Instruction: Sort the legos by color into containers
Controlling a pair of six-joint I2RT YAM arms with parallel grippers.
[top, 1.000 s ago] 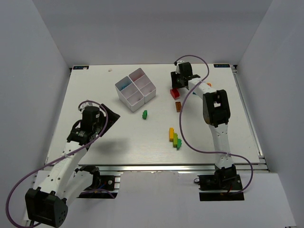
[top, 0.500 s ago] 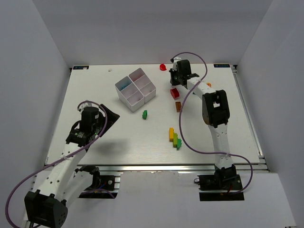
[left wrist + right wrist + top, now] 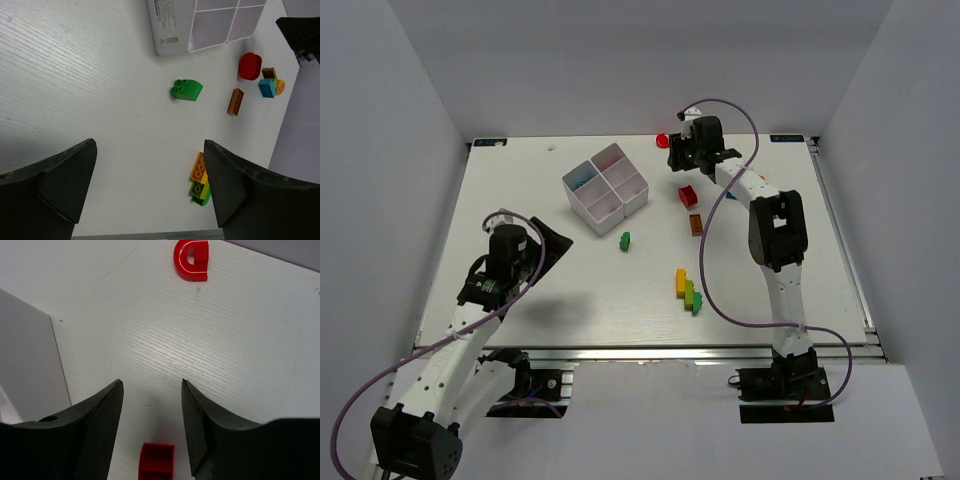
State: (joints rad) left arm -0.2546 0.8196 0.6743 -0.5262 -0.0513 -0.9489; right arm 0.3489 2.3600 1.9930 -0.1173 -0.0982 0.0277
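Nearest, a yellow-orange-green stack (image 3: 687, 290) and a green brick (image 3: 625, 240) lie loose on the counter (image 3: 520, 180), and the left hand (image 3: 149, 150) hovers wide and empty. Farther off sits the white 6-compartment tray (image 3: 605, 187). The right hand (image 3: 152, 385) hangs half-spread, holding nothing, between a red brick (image 3: 156, 460) and a red arch (image 3: 190, 260). Likely step: picking red, so next it should lower squarely over 1 piece.

Red arch brick (image 3: 191, 259) glossy plastic; tray (image 3: 165, 25) smooth plastic; table (image 3: 225, 340) matt, finely grooved; right tool (image 3: 151, 390) matt.
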